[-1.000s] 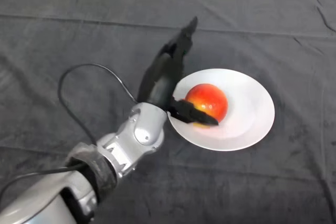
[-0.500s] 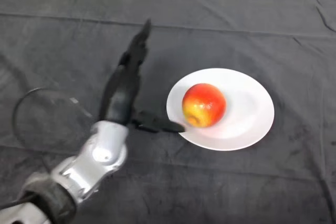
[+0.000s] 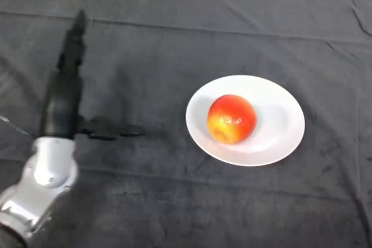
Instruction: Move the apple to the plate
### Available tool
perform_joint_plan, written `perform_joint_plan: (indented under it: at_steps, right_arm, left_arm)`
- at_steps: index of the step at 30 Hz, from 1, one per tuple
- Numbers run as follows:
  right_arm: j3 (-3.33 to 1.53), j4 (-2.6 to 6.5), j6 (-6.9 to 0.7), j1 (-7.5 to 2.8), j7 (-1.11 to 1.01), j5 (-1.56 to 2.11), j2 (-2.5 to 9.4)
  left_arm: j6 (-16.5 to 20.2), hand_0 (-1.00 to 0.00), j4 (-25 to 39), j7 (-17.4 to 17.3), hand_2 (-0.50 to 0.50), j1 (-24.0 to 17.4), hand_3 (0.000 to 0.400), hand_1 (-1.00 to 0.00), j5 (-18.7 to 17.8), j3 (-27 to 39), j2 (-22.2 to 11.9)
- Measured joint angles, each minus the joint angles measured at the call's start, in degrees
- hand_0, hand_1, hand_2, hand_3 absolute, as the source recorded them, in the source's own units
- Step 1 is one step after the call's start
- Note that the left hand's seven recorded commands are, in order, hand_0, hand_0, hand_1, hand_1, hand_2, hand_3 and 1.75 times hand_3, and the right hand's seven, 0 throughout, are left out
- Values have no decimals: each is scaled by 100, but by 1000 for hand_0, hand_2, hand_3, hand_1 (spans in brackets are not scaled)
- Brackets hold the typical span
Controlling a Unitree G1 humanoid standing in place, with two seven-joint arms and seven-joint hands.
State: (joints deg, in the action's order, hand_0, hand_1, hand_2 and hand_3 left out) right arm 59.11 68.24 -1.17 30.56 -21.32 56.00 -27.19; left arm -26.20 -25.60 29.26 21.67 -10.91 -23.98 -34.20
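Apple: a round red apple with a yellow-orange patch [image 3: 231, 118] sits on the plate, a little left of the plate's middle, right of the frame's centre.
Plate: a round white plate [image 3: 279, 121] lies flat on the cloth in the centre-right of the frame; its bare rim shows all round the apple.
Hand: the black left hand [image 3: 63, 105] is in the left part of the frame, well apart from the plate and touching neither plate nor apple.
Fingers: the fingers [image 3: 72, 45] stretch straight toward the top of the frame, lying together; the thumb [image 3: 110, 129] sticks out sideways toward the right, pointing at the plate but stopping short of it. Nothing is held between them.
Arm: the silver-grey forearm [image 3: 40, 181] comes in from the lower left corner and runs up to the black hand.
Table cover: a dark grey cloth [image 3: 186, 39] with soft creases covers the whole table; a pale strip shows along the top edge of the frame.
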Motion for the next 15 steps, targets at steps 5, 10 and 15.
perform_joint_plan:
  at_steps: [5, 10, 15]
  right_arm:
    - [1, 0, 0, 0, 0, 0, 0]
    - [-1, 0, 1, 1, 0, 0, 1]
    - [-2, 0, 1, 1, 0, 0, 1]
  left_arm:
    - [-170, 0, 41, -36, 0, -372, 0, 0, -97, 539, -216]
    - [-353, 0, 90, -138, 0, -802, 0, 0, -267, 1107, -392]
    - [-571, 0, 85, -249, 0, -1166, 0, 0, -494, 1630, -530]
